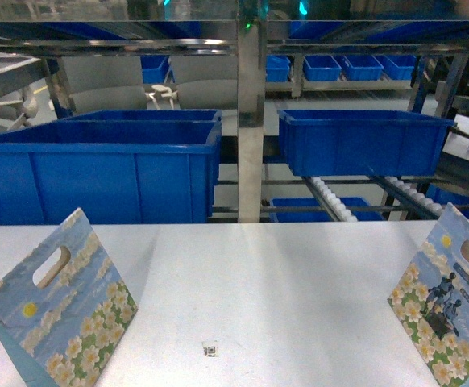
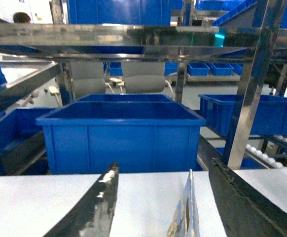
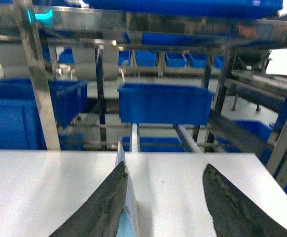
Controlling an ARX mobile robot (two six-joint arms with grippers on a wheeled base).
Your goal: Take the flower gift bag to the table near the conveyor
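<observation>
Two flower gift bags stand upright on the white table (image 1: 251,274), one at the left (image 1: 57,310) and one at the right (image 1: 448,310). Neither gripper shows in the head view. In the left wrist view my left gripper (image 2: 163,165) is open, and the left bag's thin top edge (image 2: 187,212) rises between its fingers, nearer the right finger (image 2: 242,207) and touching neither. My right gripper (image 3: 164,167) is open too. The right bag's edge (image 3: 121,152) lies against the inner side of its left finger (image 3: 104,207). The conveyor (image 1: 331,197) with white rollers stands just behind the table.
Large blue bins (image 1: 97,169) (image 1: 363,141) sit on the racking behind the table's far edge. A steel post (image 1: 251,121) rises at the centre. A small black code mark (image 1: 210,349) lies on the table between the bags.
</observation>
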